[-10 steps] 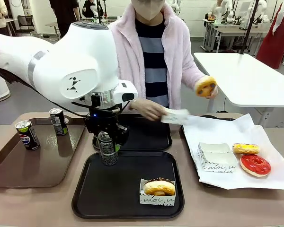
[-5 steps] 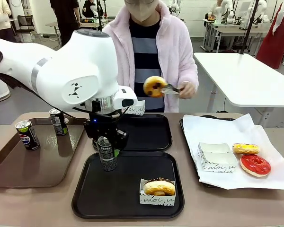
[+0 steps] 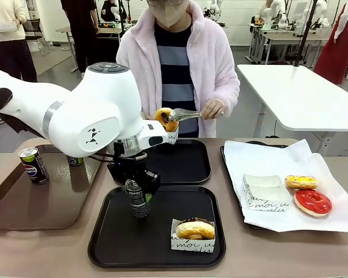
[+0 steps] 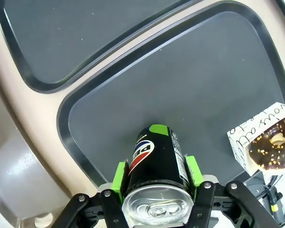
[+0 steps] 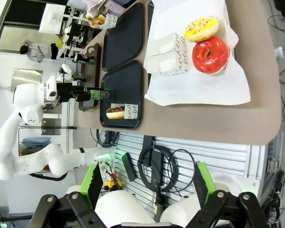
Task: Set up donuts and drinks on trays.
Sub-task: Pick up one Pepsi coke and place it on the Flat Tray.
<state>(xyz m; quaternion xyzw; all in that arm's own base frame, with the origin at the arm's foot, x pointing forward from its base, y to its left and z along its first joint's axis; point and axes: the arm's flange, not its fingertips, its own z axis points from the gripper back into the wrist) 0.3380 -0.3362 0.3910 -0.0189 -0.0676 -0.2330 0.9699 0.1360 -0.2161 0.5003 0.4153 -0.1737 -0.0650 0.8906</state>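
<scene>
1. A black can point(image 4: 155, 154) with a silver top and a Pepsi logo is clamped upright between the green pads point(image 4: 118, 176) of the left gripper point(image 3: 140, 196).
2. It is held at the left part of the near tray point(image 3: 104, 234); contact with the tray floor cannot be told.
3. A boxed chocolate donut point(image 3: 194, 229) is set at that tray's right front.
4. The right gripper point(image 5: 147, 185) is spread wide and empty.
5. The table point(image 3: 252, 252) is tan; a white table point(image 3: 301, 92) is seen behind.
</scene>
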